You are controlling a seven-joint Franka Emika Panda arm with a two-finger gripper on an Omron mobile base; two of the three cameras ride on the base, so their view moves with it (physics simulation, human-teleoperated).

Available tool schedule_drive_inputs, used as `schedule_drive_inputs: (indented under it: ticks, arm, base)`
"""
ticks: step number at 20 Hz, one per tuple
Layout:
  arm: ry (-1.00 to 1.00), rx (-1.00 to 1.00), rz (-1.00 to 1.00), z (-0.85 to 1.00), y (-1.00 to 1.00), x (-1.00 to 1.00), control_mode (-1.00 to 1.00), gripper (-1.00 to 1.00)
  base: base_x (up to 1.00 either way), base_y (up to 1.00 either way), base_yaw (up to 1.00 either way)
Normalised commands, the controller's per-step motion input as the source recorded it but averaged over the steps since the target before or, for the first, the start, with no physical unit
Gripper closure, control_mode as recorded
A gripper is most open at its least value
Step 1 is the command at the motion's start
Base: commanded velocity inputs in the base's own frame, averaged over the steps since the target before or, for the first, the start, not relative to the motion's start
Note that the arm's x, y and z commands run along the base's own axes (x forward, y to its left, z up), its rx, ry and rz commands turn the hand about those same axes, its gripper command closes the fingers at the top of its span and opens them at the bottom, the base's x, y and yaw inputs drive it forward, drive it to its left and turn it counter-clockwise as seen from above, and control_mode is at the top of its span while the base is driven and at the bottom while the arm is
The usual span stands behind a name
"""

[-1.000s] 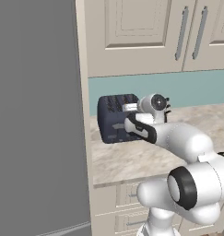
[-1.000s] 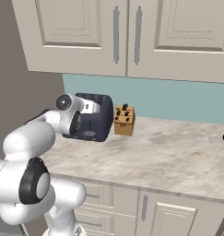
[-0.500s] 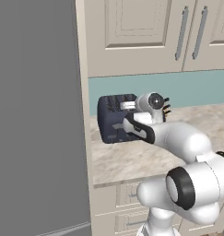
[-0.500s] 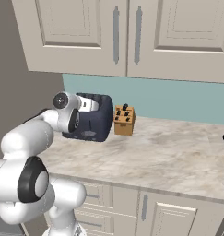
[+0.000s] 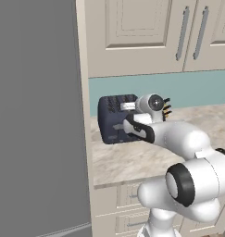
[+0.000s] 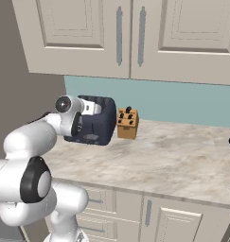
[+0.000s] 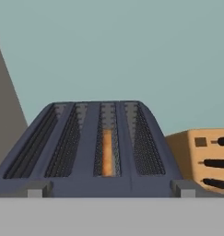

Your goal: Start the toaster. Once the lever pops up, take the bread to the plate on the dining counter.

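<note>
- Left base view: navy toaster [image 5: 115, 119] sits on the marbled counter [image 5: 128, 159] against the teal backsplash [image 5: 192, 88], next to the grey wall panel [image 5: 37, 115]. White arm [image 5: 178, 139] reaches in from lower right; its hand is right at the toaster's front face, covering part of it. Fingers hidden by the wrist here. Cream upper cabinets [image 5: 146, 34] overhead, drawers below the counter edge.
- Right base view: toaster [image 6: 98, 120] at the counter's left end, brown knife block [image 6: 127, 124] just beside it on the right, near but apart. Arm comes from lower left, wrist in front of the toaster's left half. Gripper itself blocked, finger spread not readable from this side. Counter [image 6: 173, 160] stretches right.
- Hand view: looking along the toaster's top [image 7: 92, 147], four slots running away. The bread [image 7: 107, 152] stands on edge in the third slot from the left, sunk down inside, thin golden strip. Two grey gripper fingers at the near front corners. Knife block [image 7: 201, 156] at right with dark handles. Finger tips visible; jaws spread wide with nothing between them.
</note>
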Motion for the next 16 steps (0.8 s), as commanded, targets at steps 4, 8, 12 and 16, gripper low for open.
schedule_drive_inputs:
  ticks: [4,8,12,16]
  arm:
    - [0.0,0.0,0.0,-0.04,0.0,0.26,-1.0,-1.0]
    - [0.0,0.0,0.0,-0.06,0.0,0.22,-1.0,-1.0]
    - [0.0,0.0,0.04,-0.11,0.0,0.01,-1.0,-1.0]
    - [0.0,0.0,0.05,-0.13,0.0,0.0,-1.0,-1.0]
  base:
    - [0.0,0.0,0.0]
    - [0.0,0.0,0.0]
    - [0.0,0.0,0.0]
    - [0.0,0.0,0.0]
